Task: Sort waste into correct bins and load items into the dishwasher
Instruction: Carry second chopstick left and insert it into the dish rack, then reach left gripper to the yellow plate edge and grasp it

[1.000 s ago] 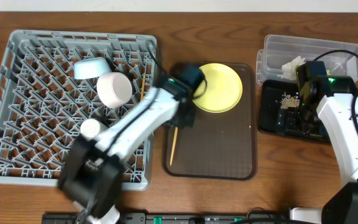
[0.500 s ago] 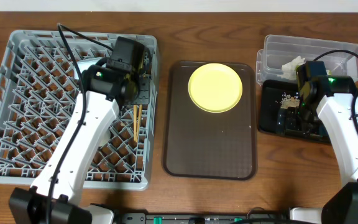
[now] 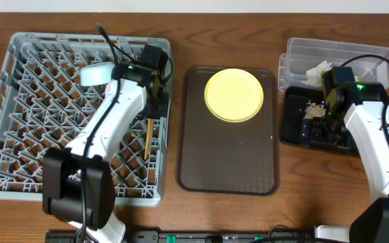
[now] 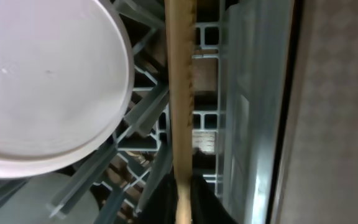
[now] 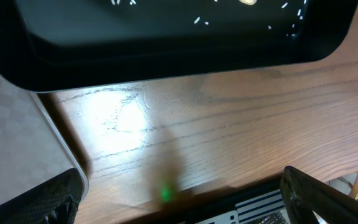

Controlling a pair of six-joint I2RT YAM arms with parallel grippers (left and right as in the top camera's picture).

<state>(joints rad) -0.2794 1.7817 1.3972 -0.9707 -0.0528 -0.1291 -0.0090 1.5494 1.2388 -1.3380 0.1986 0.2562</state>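
1. Chopsticks [image 3: 147, 138] lie lengthwise in the grey dish rack [image 3: 32, 135], close to its right wall
2. Left gripper [image 3: 157, 93] hangs over that same right edge of the rack; in the wrist view one dark finger [image 4: 160, 200] stands on each side of a chopstick's near end with very little gap, and whether they press the wood cannot be told
3. White bowl [image 4: 42, 81] sits in the rack just beside the chopsticks, rim towards the left wrist camera
4. Light blue bowl [image 3: 94, 74] rests tilted among the pegs near the rack's far side, left of the left arm
5. Yellow plate [image 3: 234, 94] lies flat on the far half of the brown serving tray [image 3: 228, 169], which is just right of the rack
6. Clear tub [image 3: 356, 54] stands at the far right of the table [image 3: 296, 196] with crumpled white tissue [image 3: 319, 69] inside it
7. Black tray [image 3: 290, 131] touches the tub's near side, and pale crumbs [image 3: 311, 106] are scattered in it
8. Right gripper [image 5: 176, 190] hovers above the black tray's near edge, its fingers spread wide with nothing between them
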